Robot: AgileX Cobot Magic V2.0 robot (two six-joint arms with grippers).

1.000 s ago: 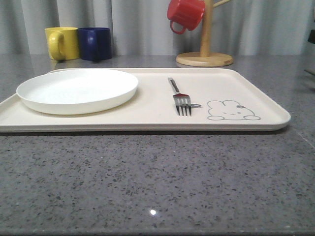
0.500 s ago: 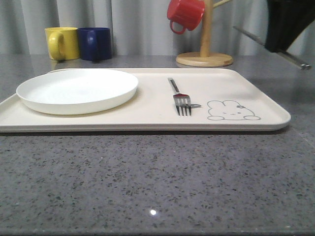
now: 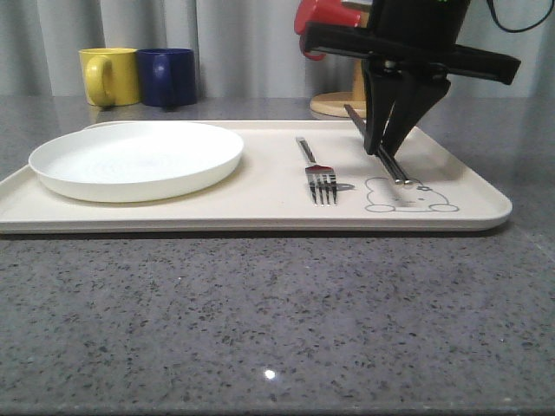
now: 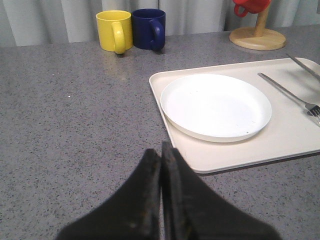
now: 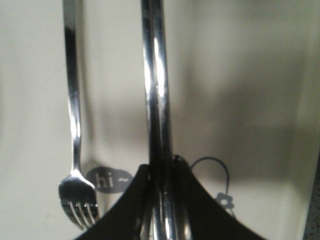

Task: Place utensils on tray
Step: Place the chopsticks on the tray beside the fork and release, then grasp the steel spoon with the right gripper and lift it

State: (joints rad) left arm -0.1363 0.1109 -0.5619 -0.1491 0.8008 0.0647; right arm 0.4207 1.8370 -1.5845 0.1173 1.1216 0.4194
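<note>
Right gripper (image 3: 388, 146) is hanging over the right half of the tray (image 3: 260, 208), its two dark fingers (image 5: 189, 200) closed tight on a pair of chopsticks (image 3: 378, 146). The chopsticks are lying side by side between the fingers and are slanting down toward the camera in the front view, their blunt ends showing above the grey rabbit drawing (image 3: 408, 196); whether those ends are touching the tray cannot be told. In the right wrist view the chopsticks (image 5: 157, 115) are running parallel to the fork (image 5: 75, 120), just beside it but apart from it. The fork (image 3: 316, 173) is lying flat on the tray, tines toward the camera, between the round white plate (image 3: 137, 159) and the rabbit drawing. A grey speech bubble (image 5: 110, 180) reading "hi~" is sitting beside the fork tines. Left gripper (image 4: 162, 200) is hovering over the bare grey surface (image 4: 75, 125) near the tray's left corner, its jaws pressed together with nothing between them. Behind the tray a yellow mug (image 3: 109, 76) and a dark blue mug (image 3: 168, 77) are standing next to each other, and a red mug (image 3: 323, 22) is hanging on a wooden stand (image 3: 342, 104).
</note>
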